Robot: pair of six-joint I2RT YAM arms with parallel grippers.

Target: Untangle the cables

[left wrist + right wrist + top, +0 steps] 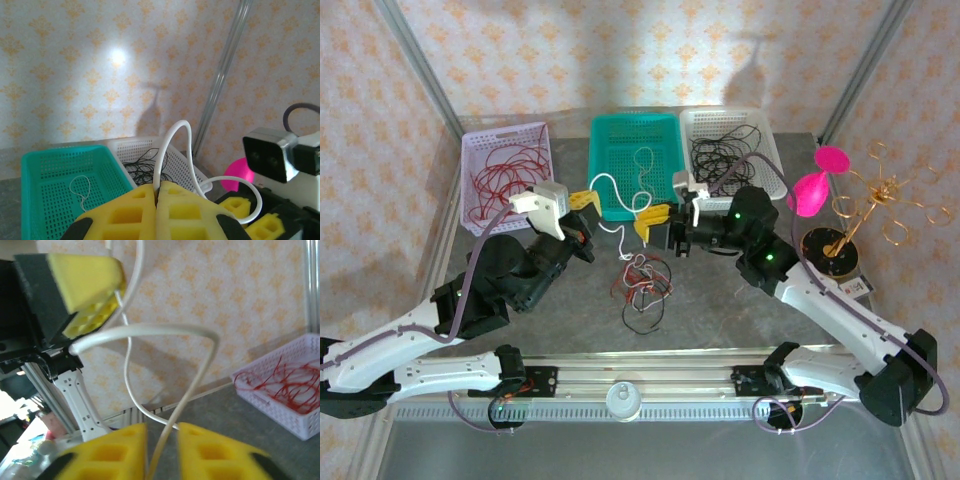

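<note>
Left hand (156, 192): fingers fully closed, pinching 1 white cable (178, 123), which loops up out of the fingertips and runs across toward the right hand (162, 434).

Right hand: fingers almost together with a narrow gap, and the same white cable passes down through the gap. Cannot tell whether the pads actually clamp it.

Pose: in the top view both arms reach in over mid-desk, hands raised and facing each other, near one another, in front of the teal basket (633, 118).

Cable bunch (645, 280): red, black and white wires tangled on the desk (740, 320), just below the 2 hands.

Containers, back row: purple basket (505, 130) with red cables (505, 180); teal basket with 1 thin white wire (642, 160); white basket (725, 113) with black cables (725, 155).
</note>
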